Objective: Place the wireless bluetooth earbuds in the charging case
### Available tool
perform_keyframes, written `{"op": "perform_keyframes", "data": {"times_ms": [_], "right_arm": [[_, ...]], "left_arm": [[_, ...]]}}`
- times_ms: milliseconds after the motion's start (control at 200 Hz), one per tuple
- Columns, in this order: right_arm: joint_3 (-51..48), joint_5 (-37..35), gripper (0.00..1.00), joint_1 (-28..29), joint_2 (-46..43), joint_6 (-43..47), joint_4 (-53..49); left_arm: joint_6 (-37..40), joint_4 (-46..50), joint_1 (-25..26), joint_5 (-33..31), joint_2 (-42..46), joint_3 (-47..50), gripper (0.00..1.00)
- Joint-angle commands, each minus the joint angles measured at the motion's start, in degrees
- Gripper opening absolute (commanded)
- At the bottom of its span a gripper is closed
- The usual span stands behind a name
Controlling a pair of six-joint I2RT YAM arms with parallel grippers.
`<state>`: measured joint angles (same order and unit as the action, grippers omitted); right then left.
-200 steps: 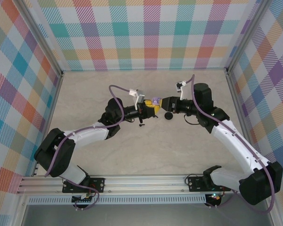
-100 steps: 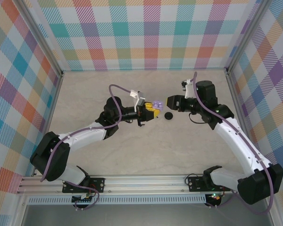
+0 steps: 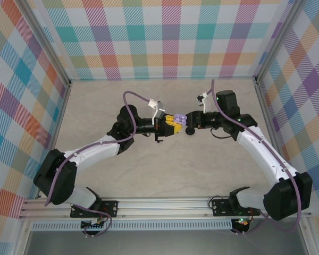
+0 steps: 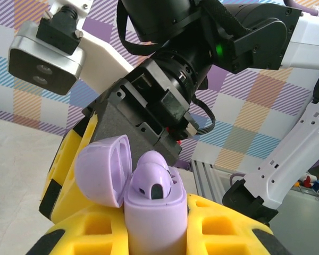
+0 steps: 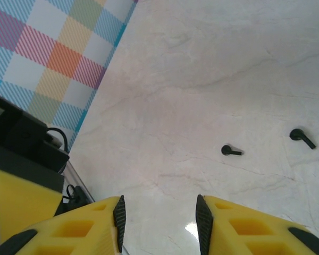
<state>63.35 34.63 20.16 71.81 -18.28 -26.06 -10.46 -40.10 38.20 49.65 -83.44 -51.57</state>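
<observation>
Left wrist view, nearest first: the left pincer (image 4: 157, 239) is pinching the lavender charging case (image 4: 154, 212) upright between its yellow fingers. The lid (image 4: 102, 169) is swung open to the left and one lavender earbud (image 4: 151, 181) sits in the well. Whether the neighbouring socket is filled cannot be told. Just behind the case looms the right arm (image 4: 165, 101). In the right wrist view the right pincer (image 5: 159, 215) stands spread with nothing between its pads, and bare worktop (image 5: 212, 69) shows through the gap. Beyond its tips and off to the right lie a black earbud (image 5: 231, 151) and, farther right, a second black earbud (image 5: 302, 138). They lie apart from each other, each with its stem running roughly across the view, in line with the way the jaws close. Being empty and facing them, the right pincer looks the better placed to fetch one. It would probably need a turn of the wrist to close across a stem rather than along it.
</observation>
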Motion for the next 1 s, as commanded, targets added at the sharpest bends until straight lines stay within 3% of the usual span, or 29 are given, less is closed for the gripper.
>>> {"op": "perform_keyframes", "data": {"times_ms": [0, 550, 795, 995], "right_arm": [[1.7, 3.8, 0.41, -0.3, -2.2, 2.8, 2.1], [0.8, -3.4, 0.41, -0.3, -5.9, 5.4, 0.0], [4.2, -19.5, 0.44, -0.3, -4.0, 6.6, -11.2], [2.9, -21.5, 0.44, -0.3, -4.5, 7.0, -13.4]], "left_arm": [[-0.4, 0.3, 0.8, 1.4, -1.0, -2.1, 0.00], [-2.2, 4.7, 0.6, -3.8, -4.3, -3.6, 0.00], [-4.1, 14.5, -2.9, -16.2, -4.7, -3.8, 0.00], [-5.4, 28.5, -7.7, -21.6, -7.4, -6.6, 0.00]]}}
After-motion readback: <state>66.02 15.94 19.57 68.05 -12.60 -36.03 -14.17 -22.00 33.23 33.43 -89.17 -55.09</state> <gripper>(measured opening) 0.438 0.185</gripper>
